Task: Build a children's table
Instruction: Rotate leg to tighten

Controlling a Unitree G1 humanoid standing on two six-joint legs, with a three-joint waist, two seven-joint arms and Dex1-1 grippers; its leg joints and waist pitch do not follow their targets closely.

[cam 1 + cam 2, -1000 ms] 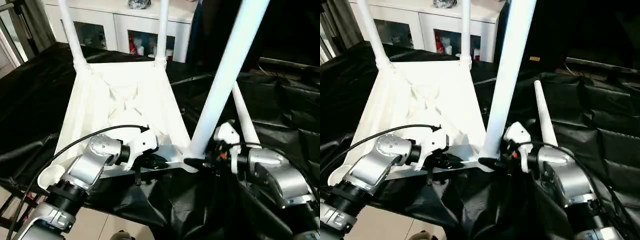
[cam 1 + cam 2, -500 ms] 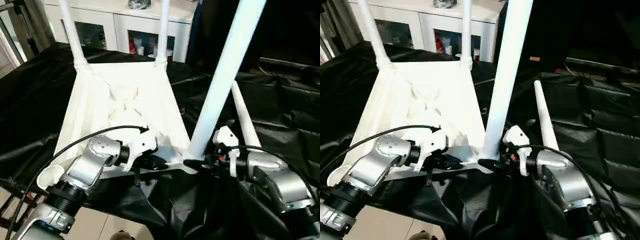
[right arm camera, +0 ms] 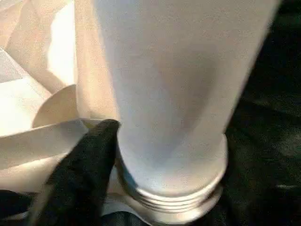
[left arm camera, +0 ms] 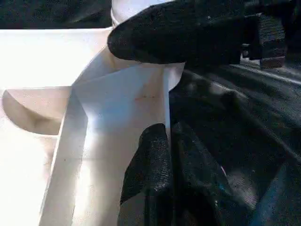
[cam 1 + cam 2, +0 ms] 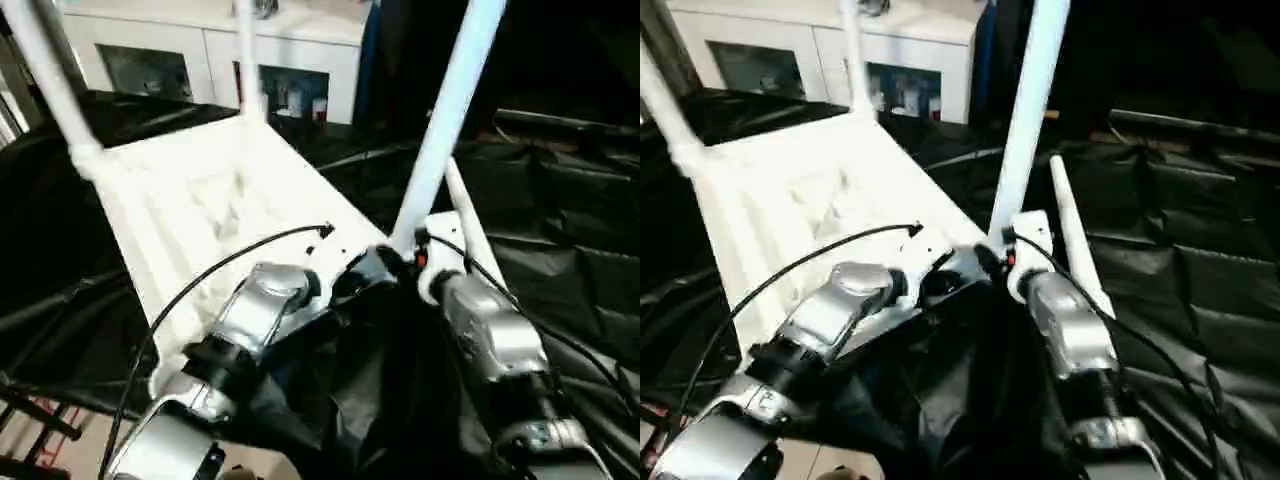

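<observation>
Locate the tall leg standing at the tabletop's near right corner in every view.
Left eye: leg rises right of centre to the top edge.
Right eye: just right of centre, same lean.
Left wrist: its base at the top edge.
Right wrist: fat tube across the middle.
Shared landmark: the tabletop corner under it.

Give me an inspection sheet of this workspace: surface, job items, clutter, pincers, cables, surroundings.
Surface: black-draped table, cloth wrinkled.
Job's things: white tabletop lies underside up; two far legs stand in corner sockets; near leg stands at the near right corner, threads visible above the socket; fourth leg lies loose on the cloth.
Clutter: nothing seen.
Pincers: left pincer shut on the tabletop's thin edge wall; right pincer around the near leg's base.
Cables: black cable arcs over the left forearm.
Surroundings: white cabinet with glass doors behind.
</observation>
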